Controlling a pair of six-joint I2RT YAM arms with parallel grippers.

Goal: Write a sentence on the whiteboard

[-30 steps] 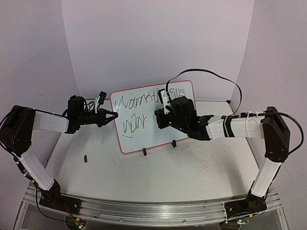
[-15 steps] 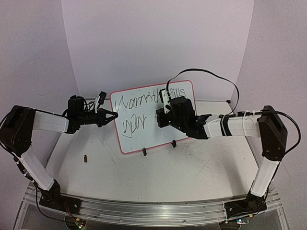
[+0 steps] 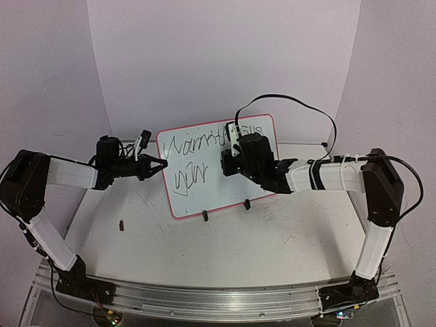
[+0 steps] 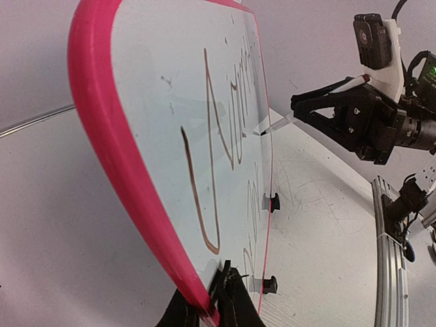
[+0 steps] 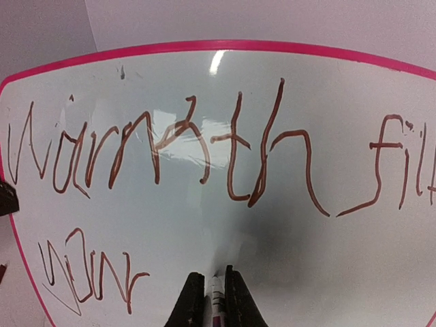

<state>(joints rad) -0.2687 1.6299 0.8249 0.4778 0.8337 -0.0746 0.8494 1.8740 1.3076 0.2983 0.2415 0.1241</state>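
Note:
The whiteboard (image 3: 204, 194) stands upright on the table, pink-red framed. The sentence (image 3: 197, 143) reads "Warmth fills" on the top line, with "your" (image 3: 191, 178) below it. My left gripper (image 3: 158, 165) is shut on the board's left edge; in the left wrist view its jaws (image 4: 208, 310) pinch the pink frame (image 4: 109, 136). My right gripper (image 3: 225, 165) is shut on a marker (image 5: 218, 303) whose tip is at the board just right of "your" (image 5: 88, 272) and below "Warmth" (image 5: 170, 150). The marker tip (image 4: 271, 126) also shows in the left wrist view.
Two black clip feet (image 3: 204, 216) (image 3: 247, 204) hold the board up. A small dark object (image 3: 122, 225) lies on the scratched table at the left. A black cable (image 3: 300, 103) loops above the right arm. An aluminium rail (image 3: 204, 300) runs along the near edge.
My right wrist has lifted slightly and its arm has drawn a little to the left, the marker staying at the board. The left arm and the board have not moved. No new stroke shows.

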